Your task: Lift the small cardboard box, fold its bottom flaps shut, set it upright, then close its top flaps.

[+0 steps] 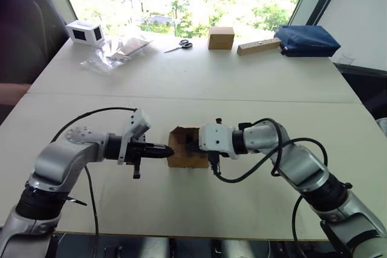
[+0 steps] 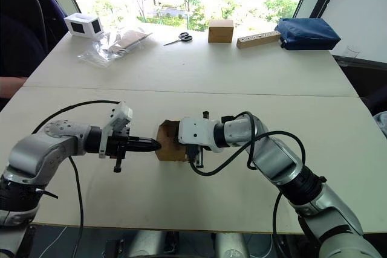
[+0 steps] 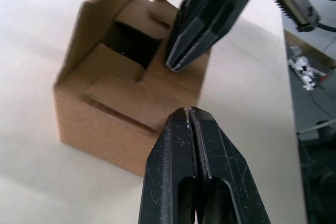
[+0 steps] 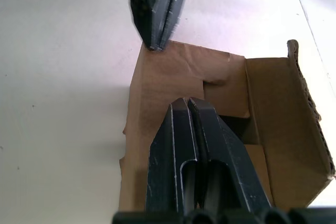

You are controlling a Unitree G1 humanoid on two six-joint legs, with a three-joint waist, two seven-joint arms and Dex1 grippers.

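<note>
Small cardboard box [image 1: 184,152] sat on the near half of the white table [image 1: 199,77], between the two arms, standing with its open end up. Top flaps [image 3: 126,85] were partly folded in: two or three lay roughly level over the opening, but a dark gap showed between them, and one long flap [image 3: 92,19] was standing up at the box's far-left edge. Bottom flaps were hidden under the box, so cannot tell how well they shut; since the box stood upright on the table, lift, bottom fold and set-down were probably done. Left to do, by my read: press the inner flaps flat, bring the standing flap over and tuck it.

Left gripper [image 3: 189,116] had its fingers pressed together, tip at the box's left upper edge, holding nothing. Right gripper [image 4: 186,106] also had fingers together, tip resting over the folded flaps from the right, nothing clamped.

Further off, near the window: brown cardboard cube [image 1: 221,37], scissors [image 1: 180,45], white box [image 1: 84,31], blue bag [image 1: 305,39].
</note>
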